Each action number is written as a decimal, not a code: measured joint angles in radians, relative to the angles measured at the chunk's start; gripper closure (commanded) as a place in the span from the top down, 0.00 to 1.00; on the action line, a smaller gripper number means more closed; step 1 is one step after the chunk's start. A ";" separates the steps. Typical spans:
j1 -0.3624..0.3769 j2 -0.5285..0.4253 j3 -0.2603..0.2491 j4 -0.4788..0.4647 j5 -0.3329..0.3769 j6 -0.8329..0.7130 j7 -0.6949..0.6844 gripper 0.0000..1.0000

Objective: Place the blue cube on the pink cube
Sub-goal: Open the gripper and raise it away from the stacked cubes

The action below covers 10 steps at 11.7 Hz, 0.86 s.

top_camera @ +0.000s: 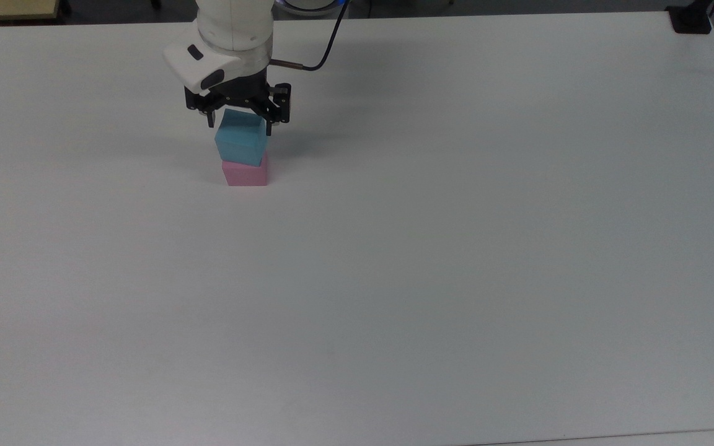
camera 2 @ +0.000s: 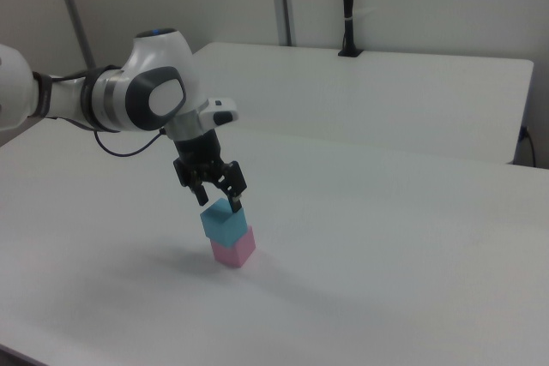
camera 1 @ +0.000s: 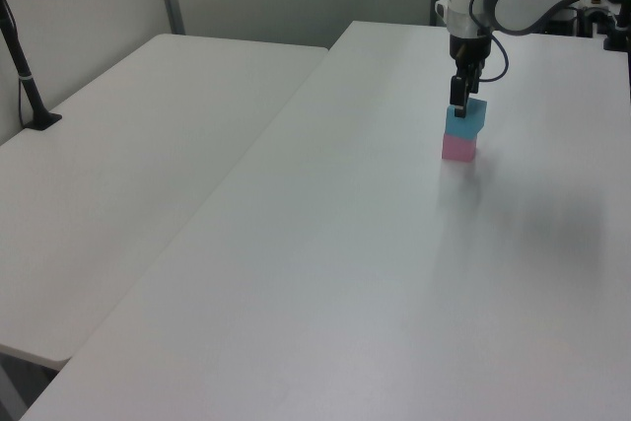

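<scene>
The light blue cube [top_camera: 241, 141] rests on top of the pink cube [top_camera: 245, 174] near the far left of the white table [top_camera: 456, 248], turned slightly relative to it. My gripper [top_camera: 239, 122] hangs just over the blue cube, open, with its black fingers spread a little wider than the cube's top edges. In the left view the blue cube [camera 1: 465, 120] sits on the pink cube [camera 1: 458, 148] under the gripper [camera 1: 458, 105]. The right view shows the fingertips [camera 2: 236, 204] level with the top of the blue cube [camera 2: 225, 225], and the pink cube [camera 2: 233, 250] below it.
A black post base [top_camera: 690, 18] stands at the top view's top right table corner. A second white table [camera 1: 148, 125] with a black post [camera 1: 25, 76] adjoins on the left view's left. The arm's cable [top_camera: 326, 37] loops behind the wrist.
</scene>
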 measured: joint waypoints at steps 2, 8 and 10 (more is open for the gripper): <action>-0.003 -0.014 -0.001 0.049 0.000 -0.053 0.001 0.91; -0.017 -0.138 -0.016 0.396 0.131 -0.586 0.001 1.00; -0.017 -0.152 -0.015 0.397 0.139 -0.591 0.001 1.00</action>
